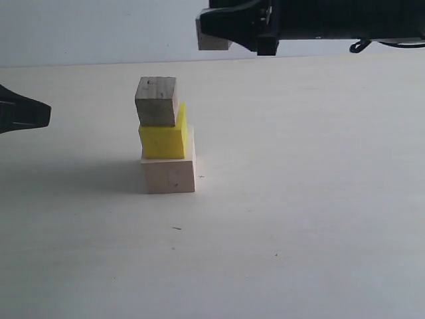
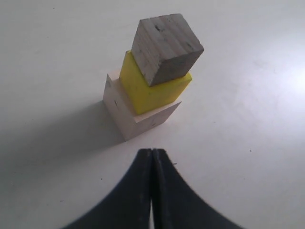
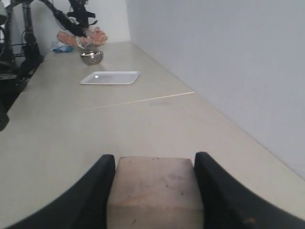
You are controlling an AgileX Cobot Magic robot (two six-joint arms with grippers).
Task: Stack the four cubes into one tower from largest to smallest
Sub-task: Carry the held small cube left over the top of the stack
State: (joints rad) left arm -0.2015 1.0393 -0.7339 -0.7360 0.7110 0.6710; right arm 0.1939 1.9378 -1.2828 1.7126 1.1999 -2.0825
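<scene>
Outside cam: we see the tower (image 1: 166, 143) on the desk (image 1: 299, 232). It has 3 cubes: the big pale cube (image 1: 169, 175) at the bottom, the yellow cube (image 1: 162, 139) on it, and a small wood cube (image 1: 157, 101) on top. The R gripper (image 1: 222, 32) is up high, right of the tower, & holds the last small cube (image 1: 211, 42). The L gripper (image 1: 33, 114) is at the left edge, apart from the tower.

L wrist cam: the L gripper (image 2: 152, 160) is pressed tight together w/ nothing in it. The tower stands near, not touching.

R wrist cam: the R gripper (image 3: 155, 160) squeezes the last small cube (image 3: 155, 191) btw its 2 fingers. Far back we see a white tray (image 3: 110, 77) & a metal bowl (image 3: 91, 57).
</scene>
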